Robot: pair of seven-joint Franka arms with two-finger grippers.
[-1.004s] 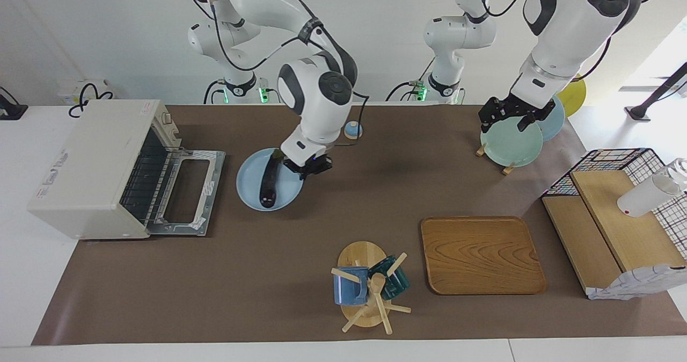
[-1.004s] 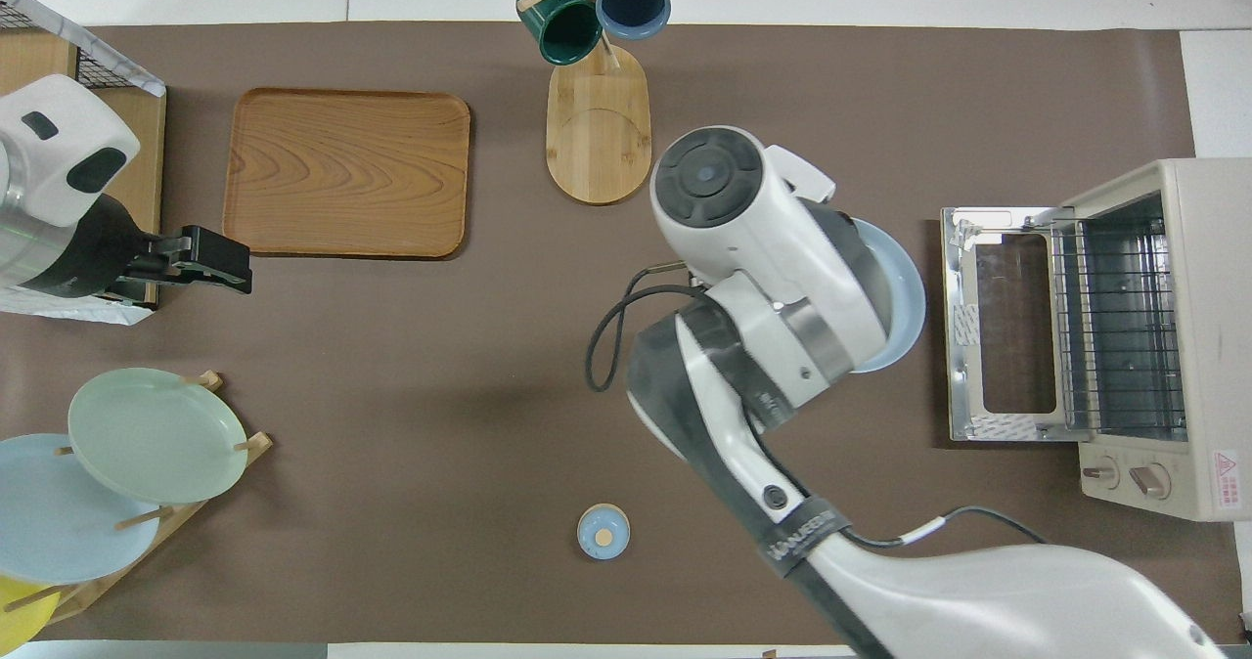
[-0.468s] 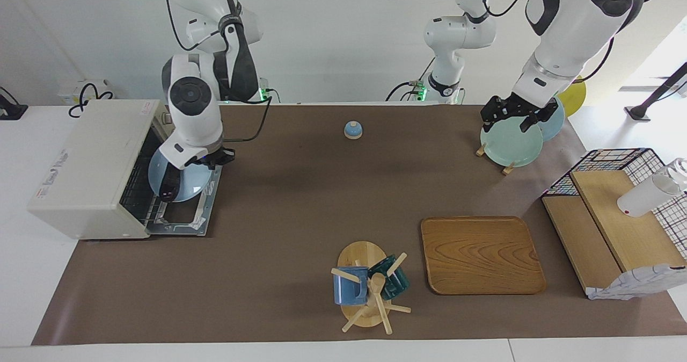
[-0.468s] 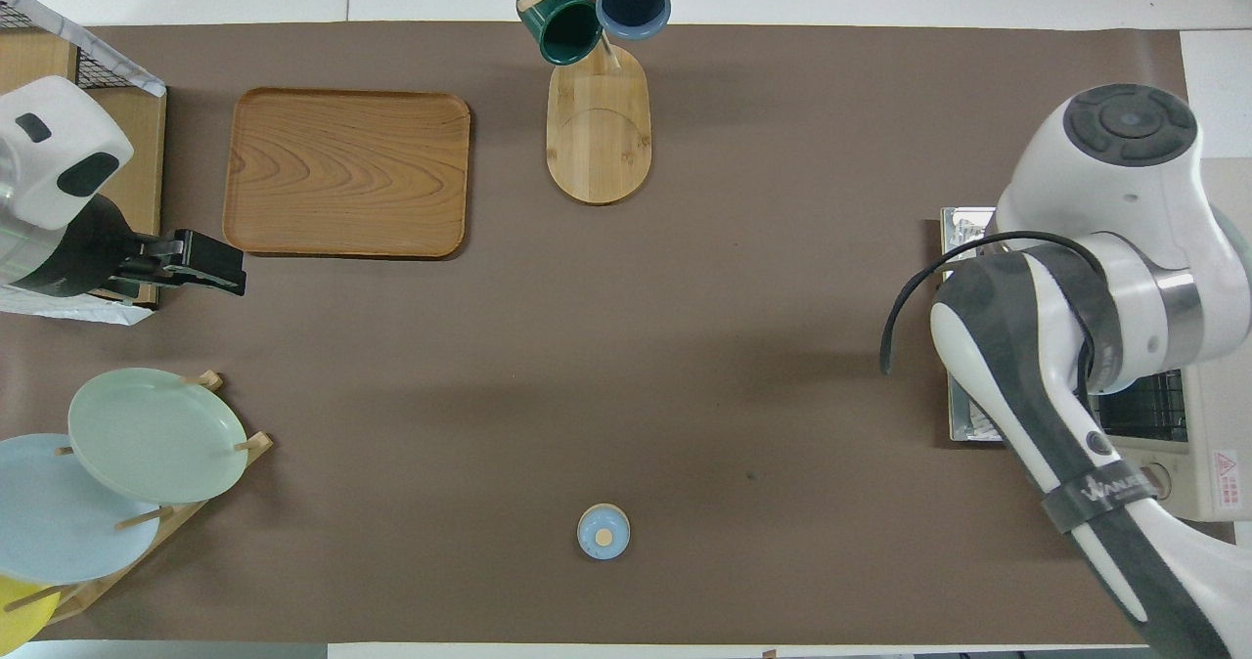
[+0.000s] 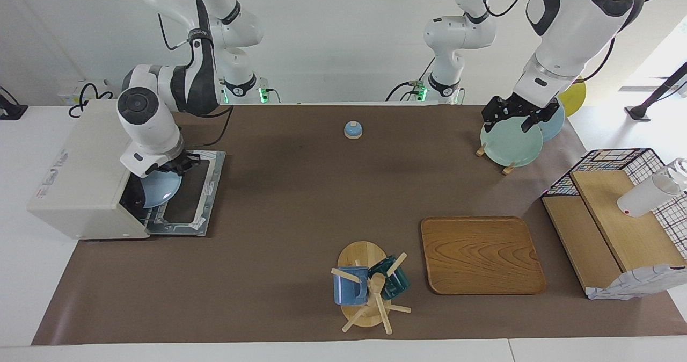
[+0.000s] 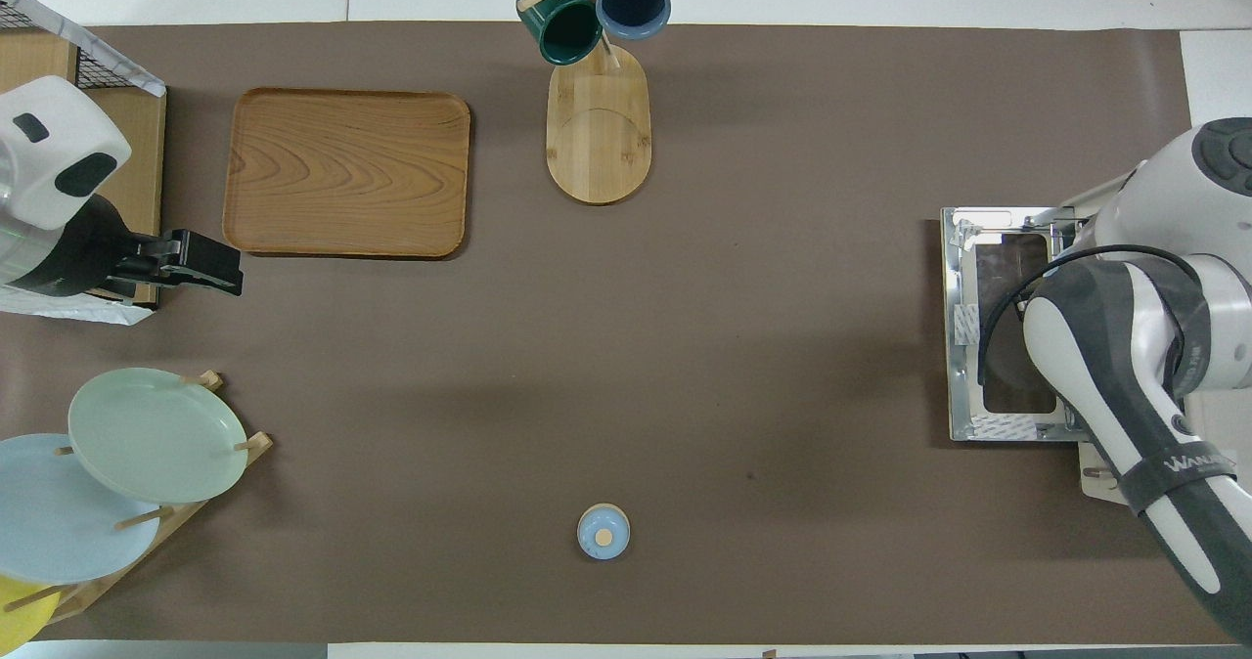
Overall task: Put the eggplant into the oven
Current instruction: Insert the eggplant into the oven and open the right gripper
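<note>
Right gripper reaches low (arm bent), left gripper hangs raised.

Right arm band: I read white lettering "WANU…" on the dark band around the forearm, lower right of the overhead view; the remaining letters run out of sight.

Oven top: I see a grey and red printed label on the cream top panel, left edge of the facing view; its characters cannot be made out.

Oven rear label: I see a small red-edged sticker at the upper corner of the housing, upper left of the facing view; nothing on it can be made out.

Other surfaces: I find no readable text, numbers or signs.
</note>
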